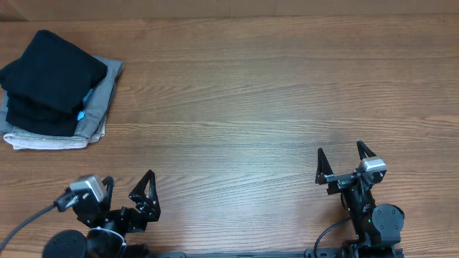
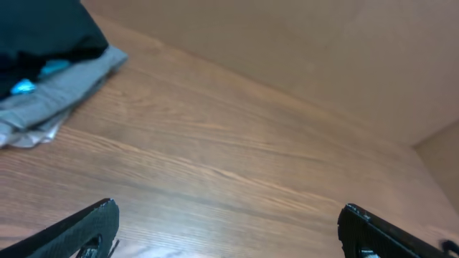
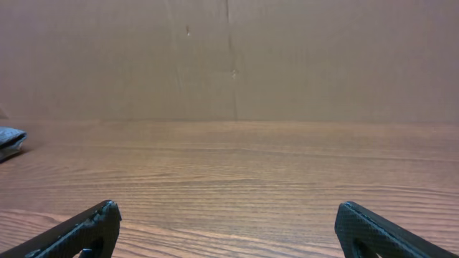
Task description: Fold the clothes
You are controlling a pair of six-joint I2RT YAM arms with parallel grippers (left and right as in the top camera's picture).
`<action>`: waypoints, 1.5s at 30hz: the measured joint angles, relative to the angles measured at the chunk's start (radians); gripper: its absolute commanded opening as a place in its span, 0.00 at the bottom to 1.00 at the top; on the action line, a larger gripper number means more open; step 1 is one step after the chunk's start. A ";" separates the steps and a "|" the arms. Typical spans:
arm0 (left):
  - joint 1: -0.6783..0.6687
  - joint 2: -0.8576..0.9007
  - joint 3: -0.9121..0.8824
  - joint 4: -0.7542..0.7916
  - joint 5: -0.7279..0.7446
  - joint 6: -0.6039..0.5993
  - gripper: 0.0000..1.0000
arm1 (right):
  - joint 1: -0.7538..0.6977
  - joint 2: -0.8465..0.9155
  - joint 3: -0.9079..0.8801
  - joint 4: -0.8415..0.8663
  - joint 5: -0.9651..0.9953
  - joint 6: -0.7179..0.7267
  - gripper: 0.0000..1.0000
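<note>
Overhead view: I see the plain black T-shirt of soft fabric (image 1: 50, 75) lying as a folded bundle at the far left of the brown wood-grain table (image 1: 251, 100). It rests on a folded grey-beige garment (image 1: 97, 118), with a sliver of a light blue garment (image 1: 82, 111) showing between the two. Only this view gives me both arms at once. The left gripper (image 1: 129, 180) is at the near left and the right gripper (image 1: 341, 150) at the near right. Each has its jaws spread wide and released, grasping nothing, and both are well apart from the pile. Left wrist view: two dark fingertips (image 2: 107, 211) frame bare tabletop. The pile sits at the far left, and its blue sliver reads brighter here than from above. Right wrist view: the black shirt is out of frame. I make out only a grey corner of the pile at the left edge, with a plain tan wall (image 3: 229, 57) face-on behind the table. Open wood runs from each gripper toward the pile.
</note>
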 measured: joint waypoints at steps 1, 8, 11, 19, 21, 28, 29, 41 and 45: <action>-0.002 -0.023 -0.031 0.021 -0.011 0.001 1.00 | 0.000 0.000 0.000 0.000 0.000 0.000 1.00; -0.009 -0.139 -0.318 0.322 -0.051 0.002 1.00 | 0.000 0.000 0.000 0.000 0.000 0.000 1.00; -0.023 -0.158 -0.431 0.486 -0.055 0.002 1.00 | 0.000 0.000 0.000 0.000 0.000 0.000 1.00; -0.066 -0.164 -0.652 0.801 -0.083 0.003 1.00 | 0.000 0.000 0.000 0.000 0.000 0.000 1.00; -0.079 -0.166 -0.703 0.854 -0.106 0.003 1.00 | 0.000 0.000 0.000 0.000 0.000 0.000 1.00; -0.127 -0.166 -0.788 0.880 -0.169 0.051 1.00 | 0.000 0.000 0.000 -0.001 0.000 0.000 1.00; -0.127 -0.166 -0.792 0.880 -0.171 0.066 1.00 | 0.000 0.000 0.000 0.000 0.000 0.000 1.00; -0.130 -0.221 -0.815 0.868 -0.166 0.385 1.00 | 0.000 0.000 0.000 0.000 0.000 0.000 1.00; -0.131 -0.221 -0.815 0.868 -0.163 0.435 1.00 | 0.000 0.000 0.000 0.000 0.000 0.000 1.00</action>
